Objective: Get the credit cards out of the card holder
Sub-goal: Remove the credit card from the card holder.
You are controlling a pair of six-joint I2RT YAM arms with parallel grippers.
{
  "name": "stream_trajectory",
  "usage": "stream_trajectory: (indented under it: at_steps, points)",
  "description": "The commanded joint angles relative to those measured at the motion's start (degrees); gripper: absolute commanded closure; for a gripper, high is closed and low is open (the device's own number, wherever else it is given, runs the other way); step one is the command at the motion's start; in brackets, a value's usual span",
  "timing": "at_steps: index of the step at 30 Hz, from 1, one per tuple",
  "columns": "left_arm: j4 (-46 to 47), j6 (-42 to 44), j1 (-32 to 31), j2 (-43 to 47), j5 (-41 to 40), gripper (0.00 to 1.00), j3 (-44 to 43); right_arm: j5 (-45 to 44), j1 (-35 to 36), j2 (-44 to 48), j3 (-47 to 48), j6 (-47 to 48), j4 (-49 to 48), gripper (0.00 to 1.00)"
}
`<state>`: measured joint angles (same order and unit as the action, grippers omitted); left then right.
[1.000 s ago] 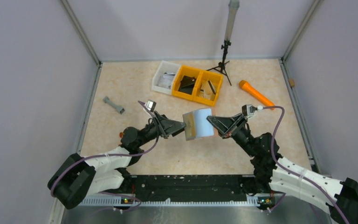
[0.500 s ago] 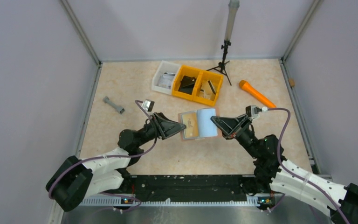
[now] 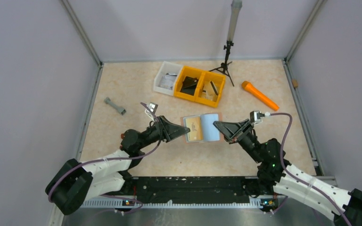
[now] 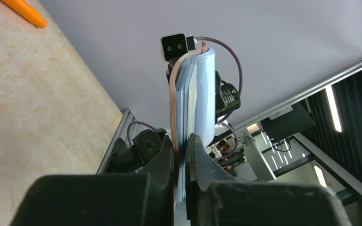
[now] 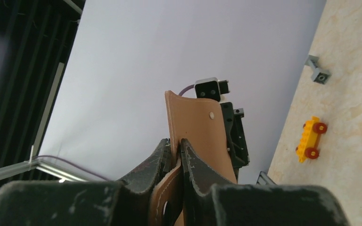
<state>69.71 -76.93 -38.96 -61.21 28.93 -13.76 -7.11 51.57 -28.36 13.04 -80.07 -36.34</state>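
The card holder (image 3: 201,127) hangs open above the middle of the table, pale blue-grey inside facing up, reddish-brown leather outside. My left gripper (image 3: 184,131) is shut on its left edge; in the left wrist view the fingers (image 4: 164,157) pinch the leather and the blue layers of the card holder (image 4: 193,89). From the right, my right gripper (image 3: 219,128) grips it, its jaws closed on the brown leather flap of the card holder (image 5: 195,122). A tan panel shows on the left half. I cannot pick out the credit cards; they stay hidden among the pockets.
Two yellow bins (image 3: 201,85) and a white bin (image 3: 166,77) stand at the back. A tripod (image 3: 226,61) is behind them. An orange tube (image 3: 260,95) lies at the right, a grey dumbbell-shaped part (image 3: 115,106) at the left. A yellow toy car (image 5: 311,139) sits near the left arm.
My left gripper has closed on the holder's left edge. The holder has gone from open but tilted and partly folded to lying flatter between both grippers, a little lower.
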Motion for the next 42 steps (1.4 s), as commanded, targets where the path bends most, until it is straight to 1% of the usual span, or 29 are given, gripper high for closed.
stream_trajectory:
  at_steps: [1,2,6,8,9,11,13,14,16,18,20,23,25,28,34,37,42]
  points:
    - [-5.1,5.5,-0.2,4.2,-0.8,1.00,0.7,-2.7,-0.4,6.0,-0.4,5.1,6.5,0.79]
    - [-7.2,6.6,-0.2,5.3,-1.2,1.00,0.5,-3.4,-0.4,7.0,0.2,7.0,10.5,0.70]
    - [-22.7,11.4,-0.2,10.0,-3.3,1.00,-1.3,-7.7,-0.4,12.4,5.0,16.0,29.2,0.37]
    - [-28.6,13.4,-0.2,12.0,-4.8,1.00,-2.2,-9.4,-0.4,12.7,8.3,21.4,39.5,0.30]
    - [-31.5,14.2,-0.2,13.0,-5.8,1.00,-2.6,-9.8,-0.4,12.2,10.2,24.0,43.1,0.24]
    - [-37.3,16.4,-0.2,14.4,-7.7,1.00,-3.8,-9.7,-0.4,10.4,13.8,30.5,49.0,0.19]
    - [-41.8,18.0,-0.2,15.0,-9.6,1.00,-4.9,-8.7,-0.4,8.3,17.3,35.3,53.0,0.19]
    - [-43.1,18.6,-0.2,15.1,-10.2,1.00,-5.1,-7.9,-0.4,7.2,18.7,37.2,54.4,0.20]
    - [-43.9,19.1,-0.2,14.9,-10.9,1.00,-5.2,-5.6,-0.4,4.8,21.2,40.9,56.3,0.27]
    - [-43.4,19.1,-0.2,13.9,-10.8,1.00,-5.0,-1.8,-0.4,2.2,22.9,44.3,56.8,0.36]
    - [-42.1,18.9,-0.2,12.8,-10.4,1.00,-4.8,2.9,-0.4,-0.2,23.2,45.9,54.6,0.42]
    - [-38.1,18.0,-0.3,11.0,-8.9,1.00,-4.0,10.2,-0.3,-5.1,22.2,45.4,48.8,0.45]
    - [-36.4,17.6,-0.2,10.4,-8.2,1.00,-3.7,13.4,-0.3,-8.6,21.9,44.8,45.4,0.48]
    - [-34.0,17.3,-0.3,10.4,-7.7,1.00,-2.8,16.1,-0.3,-12.4,21.3,43.8,41.7,0.48]
    - [-30.2,15.7,-0.3,10.4,-5.5,1.00,-1.9,17.1,-0.3,-18.9,20.7,42.5,39.8,0.48]
    - [-28.7,14.5,-0.3,10.3,-4.4,1.00,-1.8,16.6,-0.4,-19.6,19.7,41.5,38.9,0.48]
    - [-25.7,12.0,-0.3,10.5,-1.9,1.00,-1.5,16.7,-0.4,-18.0,18.5,39.8,36.8,0.48]
